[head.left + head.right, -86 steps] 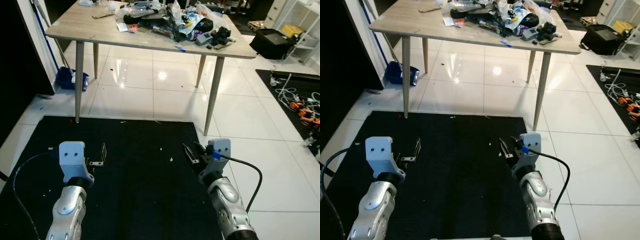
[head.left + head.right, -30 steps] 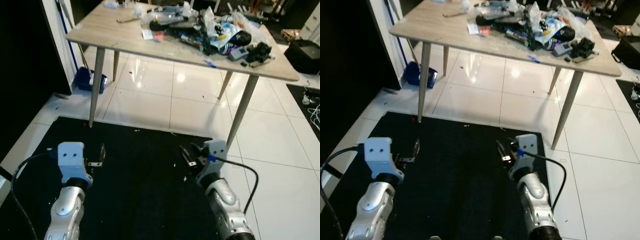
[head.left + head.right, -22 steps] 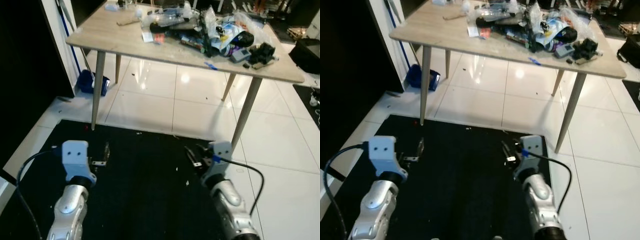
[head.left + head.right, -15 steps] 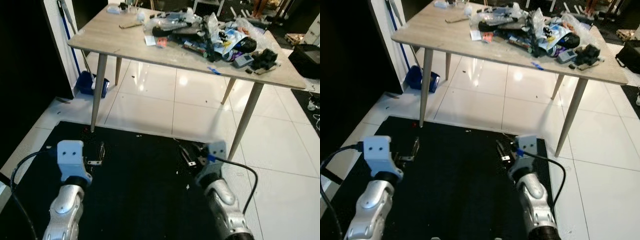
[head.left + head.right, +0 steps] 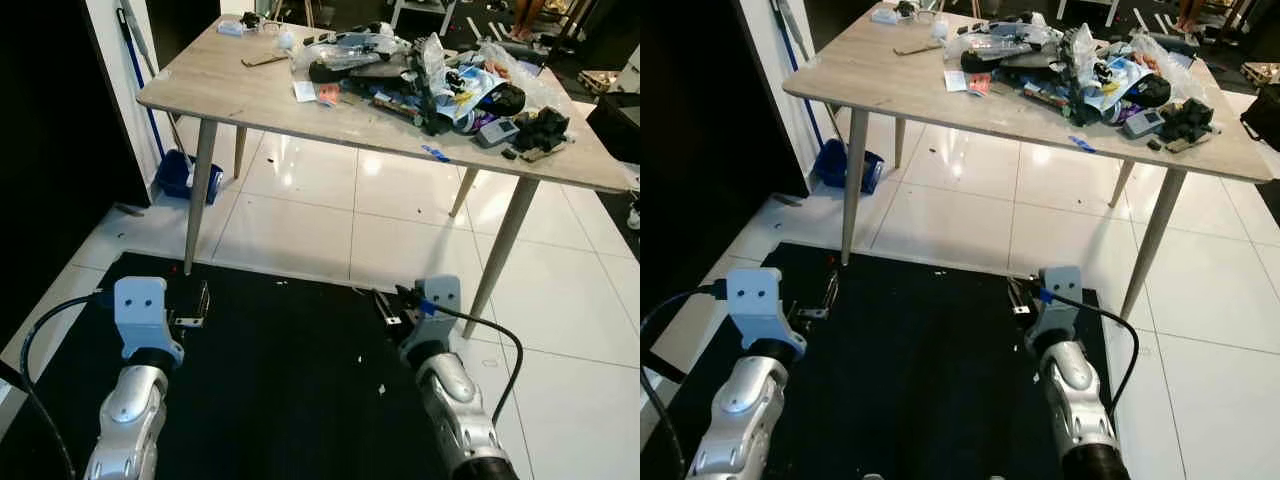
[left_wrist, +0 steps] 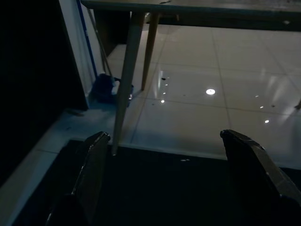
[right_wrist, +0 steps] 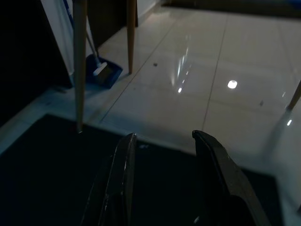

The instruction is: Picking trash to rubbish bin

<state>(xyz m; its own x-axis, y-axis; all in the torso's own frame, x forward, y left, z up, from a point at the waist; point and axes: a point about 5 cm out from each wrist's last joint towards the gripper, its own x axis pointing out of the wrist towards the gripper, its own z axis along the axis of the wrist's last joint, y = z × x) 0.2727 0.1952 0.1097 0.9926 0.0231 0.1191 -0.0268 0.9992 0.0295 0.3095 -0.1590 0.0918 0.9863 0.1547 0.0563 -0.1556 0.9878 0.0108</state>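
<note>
Ahead, a wooden table (image 5: 230, 85) heaped with trash (image 5: 420, 70) faces the left gripper (image 5: 203, 302) and right gripper (image 5: 385, 305), both spread apart and empty over a black mat (image 5: 280, 400).

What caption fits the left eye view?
Both open grippers, left and right, held over a black mat facing a cluttered wooden table.

A heap of trash (image 5: 420, 65) is lying on the table (image 5: 220, 85) toward its far right corner; a dustpan (image 5: 180, 172) is sitting beyond its near left leg.
</note>
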